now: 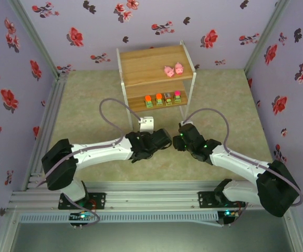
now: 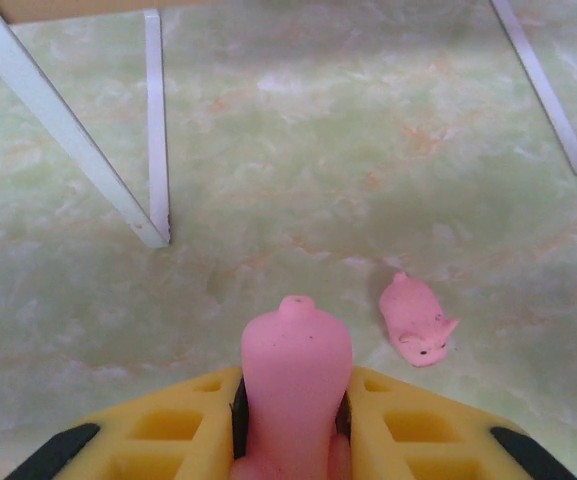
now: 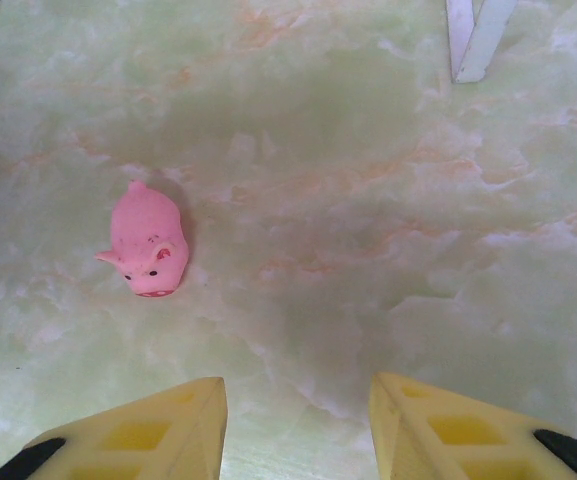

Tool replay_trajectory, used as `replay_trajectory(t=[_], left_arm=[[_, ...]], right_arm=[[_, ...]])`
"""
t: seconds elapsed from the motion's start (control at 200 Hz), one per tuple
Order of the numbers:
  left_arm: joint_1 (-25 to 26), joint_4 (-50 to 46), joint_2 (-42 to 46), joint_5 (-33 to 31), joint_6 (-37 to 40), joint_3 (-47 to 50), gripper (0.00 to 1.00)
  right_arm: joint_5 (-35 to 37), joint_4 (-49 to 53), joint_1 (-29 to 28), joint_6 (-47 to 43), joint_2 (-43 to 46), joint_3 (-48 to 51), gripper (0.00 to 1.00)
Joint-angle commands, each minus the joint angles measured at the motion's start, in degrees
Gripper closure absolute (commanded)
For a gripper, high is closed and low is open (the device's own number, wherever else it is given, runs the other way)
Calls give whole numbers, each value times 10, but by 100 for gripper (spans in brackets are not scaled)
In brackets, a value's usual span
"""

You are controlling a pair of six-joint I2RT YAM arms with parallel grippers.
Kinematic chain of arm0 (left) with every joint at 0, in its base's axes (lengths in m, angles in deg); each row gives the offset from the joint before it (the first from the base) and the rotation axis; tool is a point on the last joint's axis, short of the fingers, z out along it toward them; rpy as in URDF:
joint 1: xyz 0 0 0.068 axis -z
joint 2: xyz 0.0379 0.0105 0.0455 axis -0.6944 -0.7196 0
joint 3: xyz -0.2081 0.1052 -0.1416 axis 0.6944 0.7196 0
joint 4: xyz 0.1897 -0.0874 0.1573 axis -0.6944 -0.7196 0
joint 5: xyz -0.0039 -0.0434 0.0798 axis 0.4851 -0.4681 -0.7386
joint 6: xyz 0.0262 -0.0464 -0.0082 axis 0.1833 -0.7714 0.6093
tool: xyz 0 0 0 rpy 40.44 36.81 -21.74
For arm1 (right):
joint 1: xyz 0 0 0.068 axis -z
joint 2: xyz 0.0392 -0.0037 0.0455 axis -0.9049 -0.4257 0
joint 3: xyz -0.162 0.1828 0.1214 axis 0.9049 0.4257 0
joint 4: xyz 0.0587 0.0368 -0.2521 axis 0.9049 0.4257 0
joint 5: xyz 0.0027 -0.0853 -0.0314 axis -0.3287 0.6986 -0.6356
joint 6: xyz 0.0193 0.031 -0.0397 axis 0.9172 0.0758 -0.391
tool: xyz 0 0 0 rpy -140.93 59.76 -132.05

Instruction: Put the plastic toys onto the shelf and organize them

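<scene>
We are gripping 1 pink pig in our left claw, its yellow fingers pressing on the toy's sides over the green bench. Our right claw is hanging open and empty over the bench, with a second pig lying loose on the surface ahead and to its left. On the shelf, 2 pigs are sitting side by side on the top board, and 4 blocks are standing in a row on the lower board.

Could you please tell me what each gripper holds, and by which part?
The left gripper clamps a pink pig across its body, one end protruding. The right gripper holds nothing.
</scene>
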Motion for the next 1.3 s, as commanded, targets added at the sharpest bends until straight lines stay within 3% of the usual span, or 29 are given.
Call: replay_trajectory(t=[0.0,0.805,1.295], left_arm=[[13,-43,29,-40,9,-27,71],[36,-75,47,-57,114,-186,72],[-25,-97,-10,-48,196,-357,72]], right_arm=[[15,-12,4,0,-3,2,58],[15,-10,6,0,2,3,58],[14,-9,6,1,3,2,58]])
